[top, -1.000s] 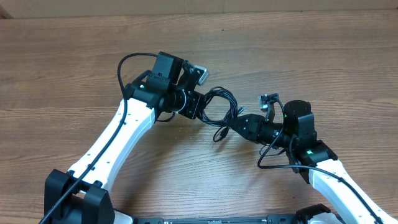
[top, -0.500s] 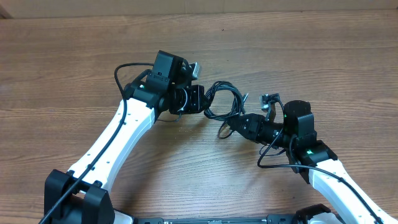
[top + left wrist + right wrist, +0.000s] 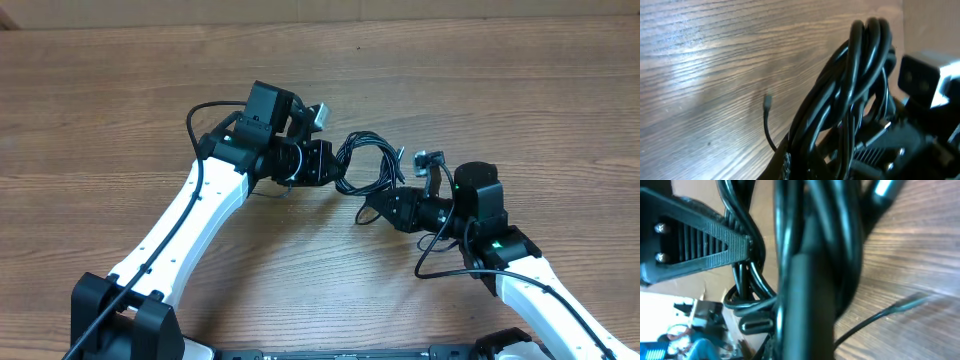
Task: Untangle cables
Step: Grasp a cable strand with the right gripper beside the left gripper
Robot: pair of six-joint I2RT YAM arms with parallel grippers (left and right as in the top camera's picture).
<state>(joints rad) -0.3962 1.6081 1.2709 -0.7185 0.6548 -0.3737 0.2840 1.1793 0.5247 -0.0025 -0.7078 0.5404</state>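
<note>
- Two grippers share one bundle overhead: thin black coiled cables [image 3: 365,165] lie between left gripper [image 3: 322,162] and right gripper [image 3: 375,205], long axis arm to arm.
- Left wrist: jaws pressed together on the cables [image 3: 860,75], just ahead.
- Right wrist: jaws pinch the cables [image 3: 747,280], touching.

Brown wood-grain table [image 3: 520,90], soft sheen

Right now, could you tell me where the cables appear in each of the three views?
Overhead: the cables form a loop just above the picture's centre.
Left wrist: they stand as a tall loop, right of centre.
Right wrist: thick strands run top to bottom through the middle.
Shared landmark: the wooden table shows under them in all three views.
</note>
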